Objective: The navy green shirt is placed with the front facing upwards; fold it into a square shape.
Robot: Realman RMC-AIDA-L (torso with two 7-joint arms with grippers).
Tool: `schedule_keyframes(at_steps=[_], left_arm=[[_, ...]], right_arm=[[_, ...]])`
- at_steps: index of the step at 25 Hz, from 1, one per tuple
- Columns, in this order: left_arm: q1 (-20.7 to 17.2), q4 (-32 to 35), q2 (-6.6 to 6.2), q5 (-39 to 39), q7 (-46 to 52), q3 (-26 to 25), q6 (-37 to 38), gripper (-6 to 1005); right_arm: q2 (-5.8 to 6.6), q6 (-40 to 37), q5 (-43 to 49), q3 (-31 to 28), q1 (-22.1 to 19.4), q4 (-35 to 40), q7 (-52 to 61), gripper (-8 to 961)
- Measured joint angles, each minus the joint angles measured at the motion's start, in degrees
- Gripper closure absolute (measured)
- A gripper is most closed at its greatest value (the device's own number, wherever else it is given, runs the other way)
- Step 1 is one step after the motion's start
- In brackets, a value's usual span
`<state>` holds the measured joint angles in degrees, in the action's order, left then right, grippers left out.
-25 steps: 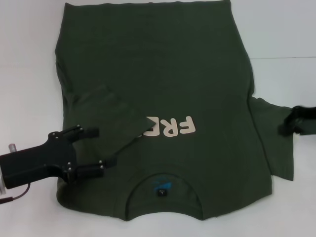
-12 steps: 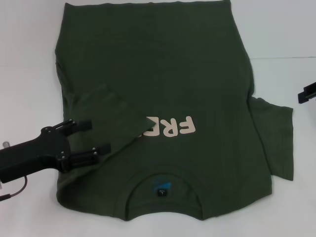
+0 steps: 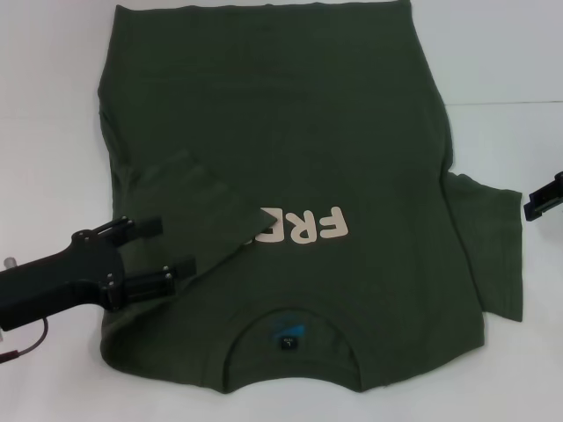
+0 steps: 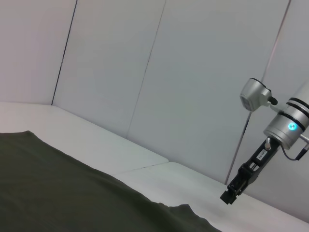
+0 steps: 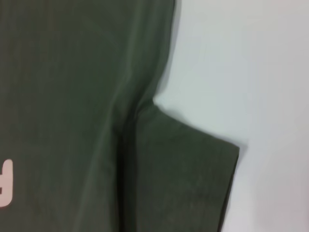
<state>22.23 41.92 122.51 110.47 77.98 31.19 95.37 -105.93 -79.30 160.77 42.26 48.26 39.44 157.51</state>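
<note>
The navy green shirt (image 3: 281, 132) lies flat, front up, with its collar and blue label (image 3: 288, 334) nearest me. Its left sleeve (image 3: 198, 211) is folded inward and covers part of the off-white "FREE!" print (image 3: 312, 229). The right sleeve (image 3: 493, 251) lies spread out on the table; it also shows in the right wrist view (image 5: 183, 179). My left gripper (image 3: 163, 248) is open and empty, over the shirt's left shoulder next to the folded sleeve. My right gripper (image 3: 543, 198) is at the right edge, just beyond the right sleeve; it also shows in the left wrist view (image 4: 234, 191).
The shirt rests on a white table (image 3: 53, 105) that extends on both sides of it. Pale wall panels (image 4: 193, 87) stand behind the table. A red cable (image 3: 22, 352) hangs by my left arm.
My right gripper left the right sleeve's edge and drew back to the right. My left gripper shifted slightly back and turned; the shirt has not moved.
</note>
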Motion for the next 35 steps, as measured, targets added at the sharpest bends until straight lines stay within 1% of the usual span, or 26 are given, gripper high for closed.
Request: schedule_keyframes(at_steps=[1,7,10,16,27,35], left_arm=[[0.02,0.0,-0.01,0.0,0.0,0.0,0.0,62],[0.26,0.0,-0.01,0.0,-0.09,0.01,-0.01,63],[0.44,0.01,-0.01,0.0,-0.12,0.01,-0.29,63],[0.85,0.0,-0.01,0.0,-0.16,0.01,-1.16,62],[1.21,-0.08,-0.01,0.0,-0.2,-0.06,-1.57,63],[1.32,-0.08,-0.01,0.0,-0.2,-0.17,-1.93,62]], right_arm=[[0.0,0.35,0.0,-0.1,-0.04,-0.2,0.02,267],[-0.1,2.82,0.0,-0.33,-0.17,-3.14,0.14,278],[-0.47,4.22,-0.14,-0.39,0.02,-4.43,0.16,277],[-1.3,5.55,-0.15,-0.64,0.2,-4.59,0.31,278],[-1.67,8.13,-0.12,-0.71,-0.18,-6.37,1.81,279],[-2.51,9.47,-0.11,-0.76,-0.25,-6.8,2.27,280]])
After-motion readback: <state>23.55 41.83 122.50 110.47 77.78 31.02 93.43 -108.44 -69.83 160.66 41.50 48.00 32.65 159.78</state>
